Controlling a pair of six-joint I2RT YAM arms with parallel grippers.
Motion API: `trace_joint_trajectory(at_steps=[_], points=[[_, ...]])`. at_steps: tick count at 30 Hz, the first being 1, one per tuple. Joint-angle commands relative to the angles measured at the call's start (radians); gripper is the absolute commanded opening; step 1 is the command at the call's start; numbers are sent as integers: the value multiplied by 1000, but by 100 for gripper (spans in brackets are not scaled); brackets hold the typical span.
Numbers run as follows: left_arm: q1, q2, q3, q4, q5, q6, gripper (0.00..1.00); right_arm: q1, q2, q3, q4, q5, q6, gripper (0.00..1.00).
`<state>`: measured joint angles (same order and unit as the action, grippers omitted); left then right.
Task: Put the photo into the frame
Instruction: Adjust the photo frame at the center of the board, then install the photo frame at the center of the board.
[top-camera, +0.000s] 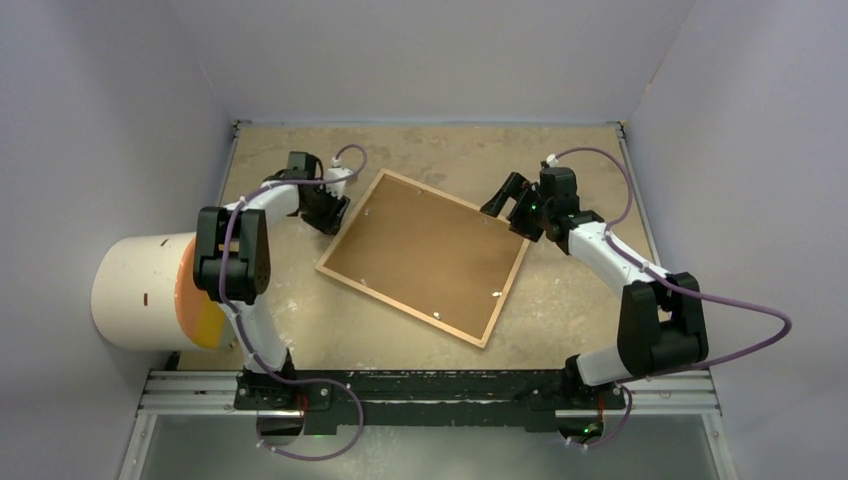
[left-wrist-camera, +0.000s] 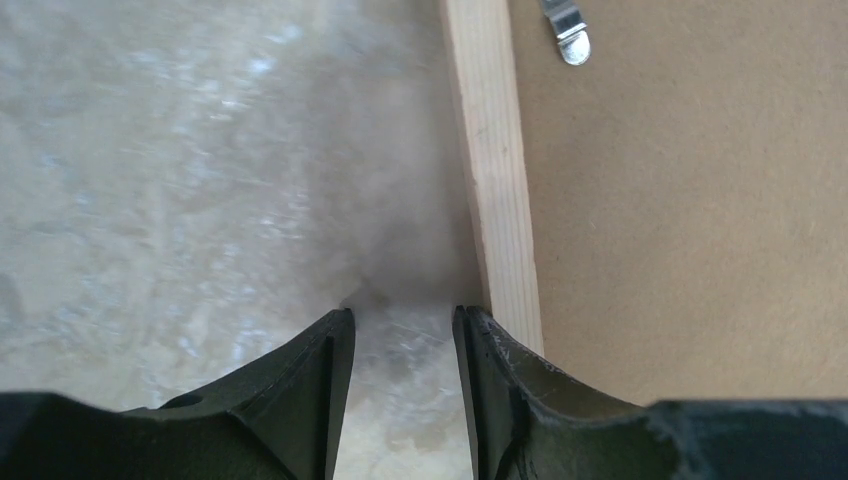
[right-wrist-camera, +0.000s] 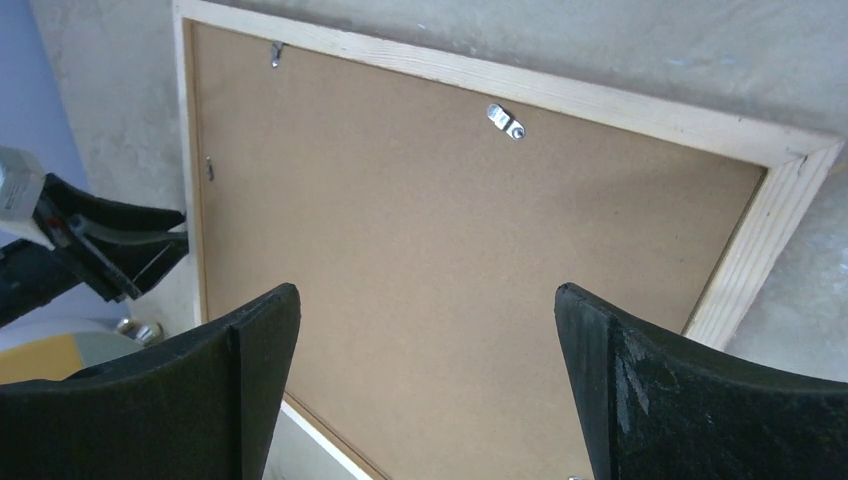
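The thin light-wood rectangular frame (right-wrist-camera: 600, 100) is laid face down (a flat brown board (right-wrist-camera: 450, 280) is set inside). The left gripper (left-wrist-camera: 402, 315) is set narrow and empty; the right gripper (right-wrist-camera: 425, 292) is spread wide.

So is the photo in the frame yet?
Can't tell. The frame lies face down with the brown board in it. No photo shows, so it may be underneath. The left gripper is open at the frame's edge and the right gripper is open above the board. Neither holds anything. What's left isn't clear.
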<state>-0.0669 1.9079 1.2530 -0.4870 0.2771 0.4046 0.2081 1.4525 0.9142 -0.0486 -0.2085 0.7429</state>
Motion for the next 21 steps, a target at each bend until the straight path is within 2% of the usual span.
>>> trace_joint_trajectory(at_steps=[1, 5, 8, 10, 13, 16, 21], points=[[-36, -67, -118, -60, 90, 45, 44, -18, -47, -5, -83, 37, -41, 99], [-67, -154, -225, -114, 158, 124, 43, -18, -42, -13, -77, -5, -61, 99], [-82, -213, -254, -195, 256, 205, 43, -2, 4, 5, -10, -49, -55, 94], [-83, -240, -249, -260, 328, 262, 43, 42, 50, 32, 26, -71, -41, 91], [-75, -260, -227, -272, 364, 296, 43, 149, 164, 138, 34, -67, -32, 90], [-30, -220, -160, -241, 406, 245, 43, 234, 276, 229, 71, -100, 8, 88], [35, -56, -2, -298, 574, 188, 47, 363, 450, 388, 107, -119, 70, 86]])
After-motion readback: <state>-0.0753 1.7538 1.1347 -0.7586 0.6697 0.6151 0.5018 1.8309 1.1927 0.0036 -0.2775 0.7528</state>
